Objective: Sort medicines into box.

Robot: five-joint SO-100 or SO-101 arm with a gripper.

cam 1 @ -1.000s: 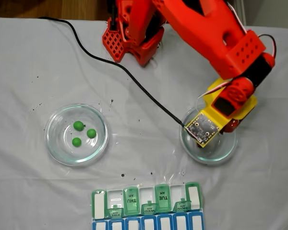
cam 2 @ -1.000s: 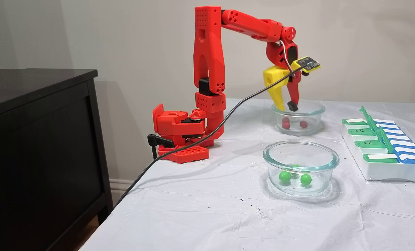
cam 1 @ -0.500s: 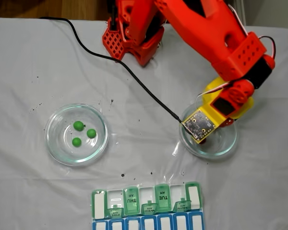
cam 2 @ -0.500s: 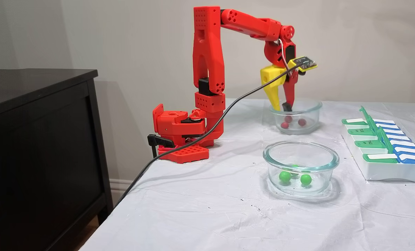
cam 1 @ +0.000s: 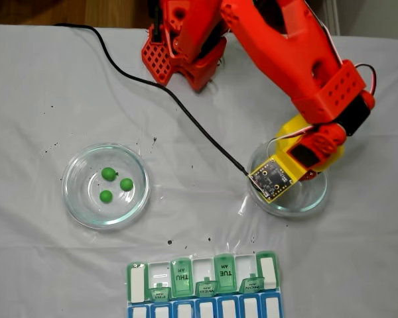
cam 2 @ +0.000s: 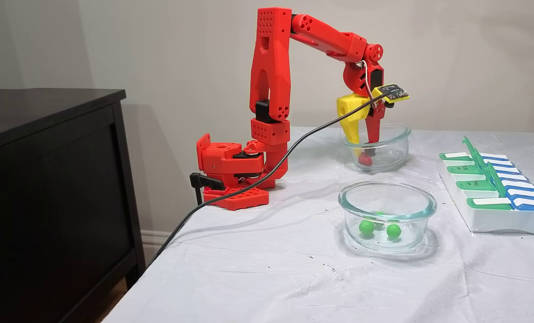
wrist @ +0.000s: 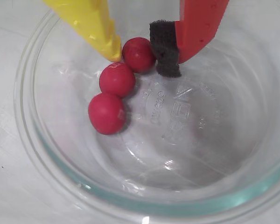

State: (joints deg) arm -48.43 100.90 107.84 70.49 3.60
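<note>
Three red balls [wrist: 117, 79] are counted in one glass dish [wrist: 51, 186]. Three green balls [cam 1: 109, 173] are counted in a second dish [cam 1: 76, 205]. One pill box [cam 1: 205, 291] and one arm [cam 2: 267, 67] are noted.

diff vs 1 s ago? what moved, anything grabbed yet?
The gripper has come down into the far glass dish; its jaws now straddle one red ball, yellow one touching, black pad beside it, not visibly clamped. The dish slid toward the arm's base and tilted; the red balls bunched together. Unchanged: the green balls in their dish, the pill organizer, the cable.
</note>
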